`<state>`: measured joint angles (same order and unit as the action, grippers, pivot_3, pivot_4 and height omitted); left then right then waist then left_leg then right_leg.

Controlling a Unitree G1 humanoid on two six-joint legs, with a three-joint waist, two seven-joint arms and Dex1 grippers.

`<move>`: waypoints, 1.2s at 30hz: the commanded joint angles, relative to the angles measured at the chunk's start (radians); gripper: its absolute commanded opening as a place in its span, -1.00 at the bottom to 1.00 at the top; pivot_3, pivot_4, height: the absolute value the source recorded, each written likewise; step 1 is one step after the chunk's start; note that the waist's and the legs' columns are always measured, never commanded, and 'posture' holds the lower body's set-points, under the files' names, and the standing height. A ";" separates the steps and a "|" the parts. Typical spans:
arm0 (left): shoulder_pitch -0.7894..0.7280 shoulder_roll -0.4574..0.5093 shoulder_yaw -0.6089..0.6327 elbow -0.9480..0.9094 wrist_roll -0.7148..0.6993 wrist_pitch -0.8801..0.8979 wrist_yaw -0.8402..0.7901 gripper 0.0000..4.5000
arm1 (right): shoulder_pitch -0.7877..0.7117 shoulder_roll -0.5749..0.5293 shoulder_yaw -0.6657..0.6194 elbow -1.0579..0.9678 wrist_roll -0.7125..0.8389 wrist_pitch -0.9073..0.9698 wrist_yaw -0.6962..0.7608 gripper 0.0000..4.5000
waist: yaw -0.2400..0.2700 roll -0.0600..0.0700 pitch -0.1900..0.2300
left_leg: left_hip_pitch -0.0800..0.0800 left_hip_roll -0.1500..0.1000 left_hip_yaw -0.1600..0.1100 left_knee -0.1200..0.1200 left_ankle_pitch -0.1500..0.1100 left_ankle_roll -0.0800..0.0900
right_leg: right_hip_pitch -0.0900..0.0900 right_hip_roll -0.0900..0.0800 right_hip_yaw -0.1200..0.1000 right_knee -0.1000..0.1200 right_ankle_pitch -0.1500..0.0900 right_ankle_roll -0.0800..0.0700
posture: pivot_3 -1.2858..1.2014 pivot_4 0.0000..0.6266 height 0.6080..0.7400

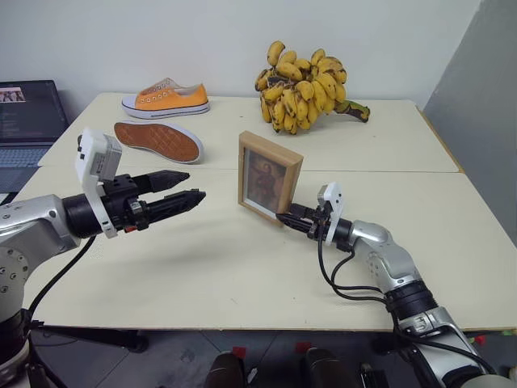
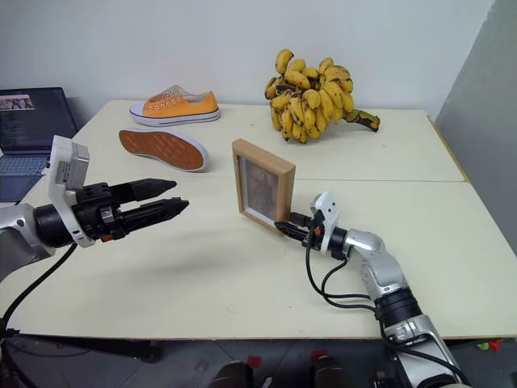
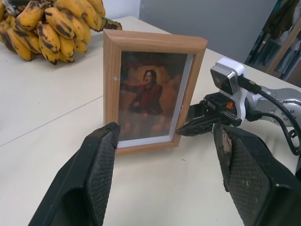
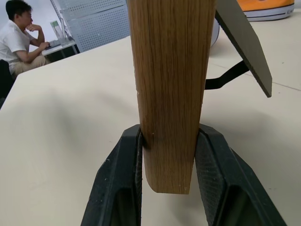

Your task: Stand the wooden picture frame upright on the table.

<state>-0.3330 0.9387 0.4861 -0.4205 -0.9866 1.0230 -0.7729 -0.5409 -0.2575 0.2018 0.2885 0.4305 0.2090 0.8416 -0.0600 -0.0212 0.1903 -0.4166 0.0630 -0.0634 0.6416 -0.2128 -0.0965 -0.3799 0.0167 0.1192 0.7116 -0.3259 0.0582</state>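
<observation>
The wooden picture frame (image 1: 269, 175) is held upright over the middle of the table (image 1: 242, 275), portrait side toward me. Its dark stand flap (image 4: 244, 42) is swung out behind. My right gripper (image 1: 284, 218) is shut on the frame's lower right side edge, and its fingers (image 4: 122, 174) press both faces of the wood (image 4: 171, 84). The frame's bottom edge is still above the tabletop. My left gripper (image 1: 182, 187) is open and hovers left of the frame, well clear of it. In the left wrist view its fingers (image 3: 101, 160) point at the picture (image 3: 150, 89).
An orange sneaker (image 1: 166, 97) and a second one on its side (image 1: 157, 140) lie at the back left. A large bunch of bananas (image 1: 307, 87) sits at the back centre. A laptop (image 1: 28, 121) stands off the table's left. A seated person (image 4: 19, 37) is far off.
</observation>
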 commanded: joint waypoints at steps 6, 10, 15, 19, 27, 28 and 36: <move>-0.048 0.020 -0.001 -0.013 -0.060 0.009 0.029 0.51 | 0.026 0.045 -0.066 -0.072 0.031 0.080 -0.012 -0.42 | 0.000 0.000 0.000 | 0.000 0.000 0.001 0.000 0.000 0.000 | -0.001 0.000 0.001 0.000 0.000 0.000 | 0.03 -0.52 1.00; -0.067 0.020 -0.019 -0.001 -0.063 0.007 0.032 0.51 | 0.046 0.030 -0.058 -0.131 0.082 0.170 0.060 -0.42 | 0.000 0.000 0.000 | 0.000 0.000 0.001 -0.001 0.000 0.000 | -0.001 0.000 0.001 0.000 0.000 0.000 | 0.03 -0.52 1.00; -0.084 0.022 -0.034 0.009 -0.065 0.005 0.028 0.51 | 0.063 0.007 -0.033 -0.141 0.065 0.202 0.125 -0.42 | 0.000 0.000 0.000 | 0.000 0.000 0.002 -0.002 0.000 0.000 | -0.002 0.000 0.001 0.000 0.000 0.000 | 0.03 -0.52 1.00; -0.081 0.027 -0.038 0.008 -0.069 0.006 0.019 0.51 | 0.077 0.002 -0.026 -0.126 0.042 0.186 0.136 -0.42 | -0.002 0.000 0.000 | -0.001 0.000 0.002 -0.002 0.000 0.000 | -0.002 0.000 0.001 -0.001 -0.001 0.001 | 0.03 -0.52 1.00; -0.080 0.031 -0.042 0.010 -0.074 0.006 0.014 0.51 | 0.086 0.009 -0.039 -0.094 0.010 0.167 0.126 -0.12 | -0.003 0.000 0.000 | -0.001 0.000 0.003 -0.002 0.000 0.000 | -0.003 0.000 0.003 -0.001 -0.002 0.003 | 0.03 -0.52 1.00; -0.081 0.031 -0.044 0.011 -0.074 0.006 0.015 0.51 | 0.087 0.009 -0.036 -0.092 -0.001 0.155 0.120 -0.02 | -0.003 -0.001 0.000 | -0.001 0.000 0.004 -0.002 0.000 0.000 | -0.003 0.000 0.003 -0.001 -0.002 0.003 | 0.03 -0.52 1.00; -0.065 0.004 -0.075 -0.027 -0.079 -0.008 0.021 0.51 | 0.107 -0.015 -0.041 -0.110 -0.038 0.133 0.112 0.32 | -0.003 0.000 0.000 | -0.001 0.000 0.004 -0.002 0.000 0.000 | -0.004 0.000 0.003 -0.001 -0.002 0.003 | 0.03 -0.52 1.00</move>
<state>-0.3982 0.9459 0.4167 -0.4045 -1.0556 1.0384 -0.7516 -0.4485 -0.2562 0.1797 0.2054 0.4036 0.3631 0.9539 -0.0634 -0.0217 0.1907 -0.4173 0.0633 -0.0592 0.6390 -0.2130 -0.0967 -0.3838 0.0168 0.1227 0.7107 -0.3277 0.0612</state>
